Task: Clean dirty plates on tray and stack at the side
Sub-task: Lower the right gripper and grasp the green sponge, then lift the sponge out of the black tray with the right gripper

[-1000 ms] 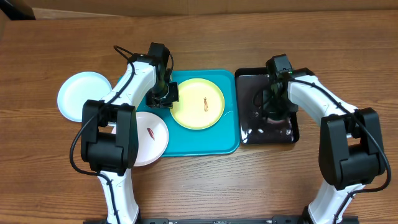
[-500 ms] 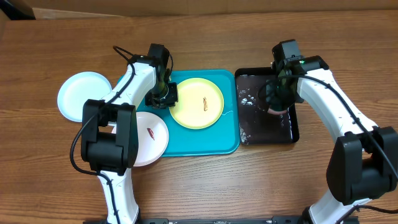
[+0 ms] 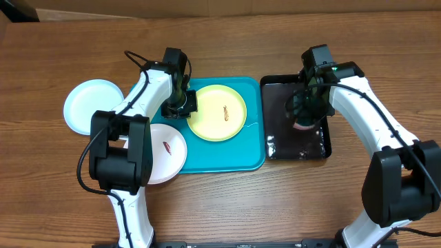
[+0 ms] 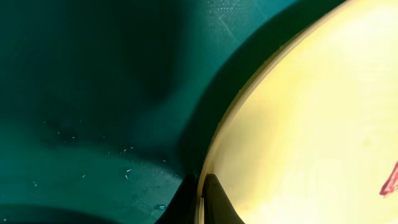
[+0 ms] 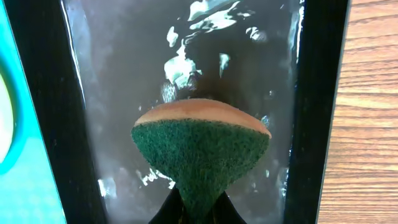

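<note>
A yellow-green plate [image 3: 218, 114] with a reddish smear lies on the turquoise tray [image 3: 227, 157]. My left gripper [image 3: 180, 105] is shut on that plate's left rim; in the left wrist view the fingertips [image 4: 214, 198] pinch the rim of the yellow-green plate [image 4: 311, 112]. A white plate [image 3: 167, 152] with a red smear lies half over the tray's left edge. A pale mint-blue plate [image 3: 93, 104] lies on the table at far left. My right gripper [image 3: 304, 114] is shut on a dark green sponge [image 5: 200, 146] and holds it over the black tray [image 3: 296, 148].
The glossy black tray [image 5: 46, 112] holds water that shimmers. It stands right of the turquoise tray. Bare wooden table lies at the front and far right [image 3: 386, 69].
My right arm has lifted out of the black tray with the sponge and shifted a little. The left gripper and the plates have stayed put.
</note>
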Motion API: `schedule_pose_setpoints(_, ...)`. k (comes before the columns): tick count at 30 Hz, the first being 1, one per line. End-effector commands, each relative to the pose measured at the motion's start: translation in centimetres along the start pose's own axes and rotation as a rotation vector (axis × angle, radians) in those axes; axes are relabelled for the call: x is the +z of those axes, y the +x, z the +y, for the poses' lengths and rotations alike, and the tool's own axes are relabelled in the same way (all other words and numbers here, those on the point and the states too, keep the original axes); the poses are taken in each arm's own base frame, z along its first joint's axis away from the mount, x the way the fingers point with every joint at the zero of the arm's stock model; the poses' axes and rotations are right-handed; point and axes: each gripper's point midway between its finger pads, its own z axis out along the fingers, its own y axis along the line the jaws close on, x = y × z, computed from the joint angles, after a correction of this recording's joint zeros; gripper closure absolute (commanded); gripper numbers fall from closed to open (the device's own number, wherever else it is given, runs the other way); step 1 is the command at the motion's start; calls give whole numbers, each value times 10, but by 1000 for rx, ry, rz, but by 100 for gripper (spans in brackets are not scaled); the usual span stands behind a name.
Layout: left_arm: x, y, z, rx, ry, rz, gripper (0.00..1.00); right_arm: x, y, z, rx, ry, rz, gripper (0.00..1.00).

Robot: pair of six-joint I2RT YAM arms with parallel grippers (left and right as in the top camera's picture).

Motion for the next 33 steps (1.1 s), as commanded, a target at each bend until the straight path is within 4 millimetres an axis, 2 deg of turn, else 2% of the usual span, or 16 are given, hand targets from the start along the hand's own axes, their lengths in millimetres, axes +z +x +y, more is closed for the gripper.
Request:
schedule_pose_setpoints(1, 11, 11, 2, -10, 2, 41, 96, -8, 3, 12, -55, -25, -3, 96)
schedule_pose_setpoints(5, 11, 11, 0, -9, 12, 42, 96, -8, 6, 20, -74, -25, 0, 96)
schedule_pose_setpoints(9, 12, 10, 0, -9, 12, 40, 96, -8, 6, 6, -26, 75, -9, 96)
schedule_pose_setpoints(11, 12, 10, 0, -9, 12, 39, 96, -8, 8, 20, -41, 0, 3, 96)
schedule_pose_setpoints(13, 12, 9, 0, -8, 9, 33, 94, -8, 11, 25, -71, -26, 13, 96)
schedule_pose_setpoints(18, 12, 6, 0, -4, 13, 22, 92, -8, 10, 23, -63, -12, 11, 96)
schedule_pose_setpoints(21, 12, 6, -1, -3, 14, 21, 85, -8, 11, 23, -64, -11, 13, 96)
schedule_pose_setpoints(23, 12, 6, -1, -4, 14, 20, 88, -8, 11, 23, -64, -12, 13, 96)
schedule_pose_setpoints(24, 12, 6, -1, -4, 17, 21, 96, -8, 11, 23, -64, -12, 12, 96)
schedule_pose_setpoints(29, 5, 3, -8, 0, 48, 13, 96, -8, 13, 22, -64, -9, 22, 96)
schedule_pose_setpoints(33, 2, 5, -8, -1, 48, 16, 96, -18, 11, 23, -66, -8, 25, 96)
